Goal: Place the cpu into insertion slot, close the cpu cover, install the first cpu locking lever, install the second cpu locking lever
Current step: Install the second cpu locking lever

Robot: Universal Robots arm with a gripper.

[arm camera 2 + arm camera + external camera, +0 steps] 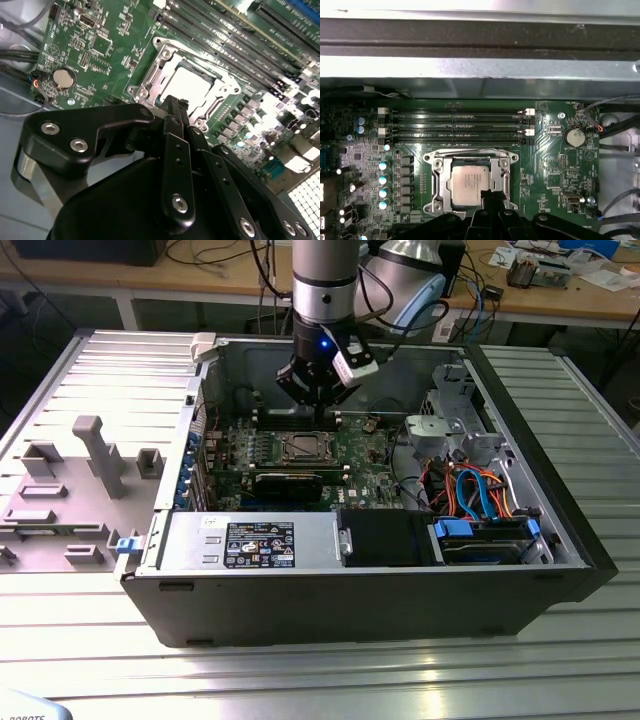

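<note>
Looking at the exterior view, you have the gripper [318, 400] hanging above the green motherboard [365, 452] inside the open computer case [560, 530], just behind the insertion slot [304, 448], which sits a little left of frame centre.

The cpu [468, 183] already lies in the insertion slot [470, 181]. In the first wrist view it is a flat square with a pale silvery-grey metal top carrying fine dark print, lower centre of frame. In the second wrist view the cpu [189, 86] glares nearly white.

The cpu cover [439, 186] reads as a thin silver frame lying flat around the chip, its square window showing the chip's top. You can see screw heads at the frame's corners.

The gripper [492, 196] has its dark fingertips drawn together into one narrow point, nothing between them. That point overlaps the lower right corner of the cpu in the first wrist view; you cannot tell whether it touches. In the second wrist view the gripper [173, 102] sits at the near edge of the cover.

Four long memory slots [456, 127] run across the frame above the socket. A round coin battery [574, 137] sits to its right.
</note>
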